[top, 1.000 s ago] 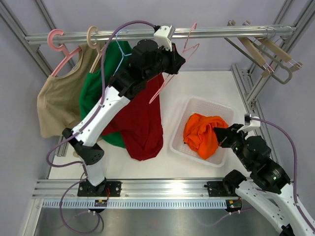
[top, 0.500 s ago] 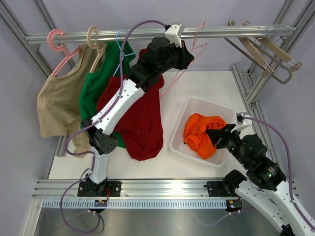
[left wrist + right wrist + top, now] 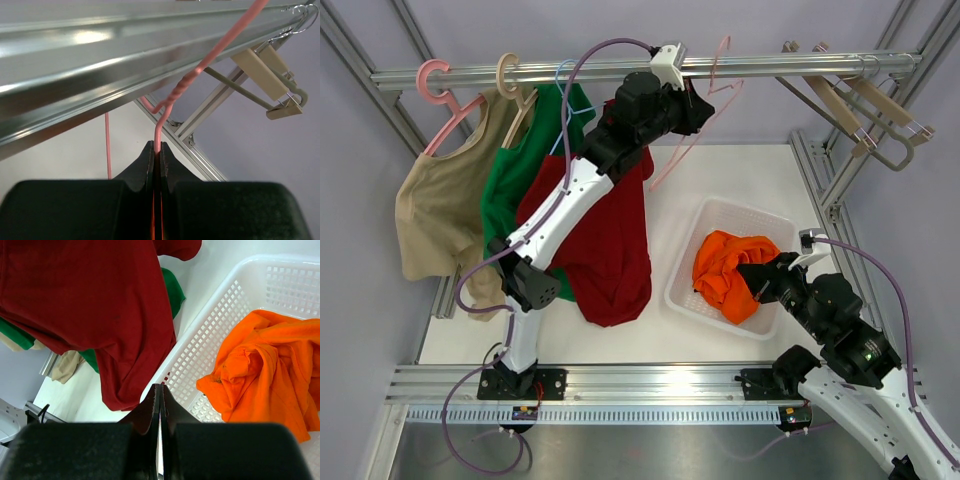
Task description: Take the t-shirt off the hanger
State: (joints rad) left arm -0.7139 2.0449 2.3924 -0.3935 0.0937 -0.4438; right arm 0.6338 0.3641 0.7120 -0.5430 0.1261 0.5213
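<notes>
A beige shirt [image 3: 435, 210], a green shirt [image 3: 505, 190] and a red shirt [image 3: 610, 250] are hanging from the rail [image 3: 520, 72] over the white table [image 3: 740, 170]. The left gripper [image 3: 156, 150] is pinching the pink hanger [image 3: 179, 89], a grip only its wrist view is showing. The orange t-shirt [image 3: 730, 270] is lying in the basket [image 3: 685, 255]. The right gripper [image 3: 160, 395] is keeping its fingers pressed together, holding nothing.

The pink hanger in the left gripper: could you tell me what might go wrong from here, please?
1. The left gripper pinches only a thin wire of the pink hanger, so it could twist or slip.
2. Whether its hook has caught the rail is unclear; released early, it might drop.
3. The left arm lies across the red shirt, so a sweep could drag it.
</notes>
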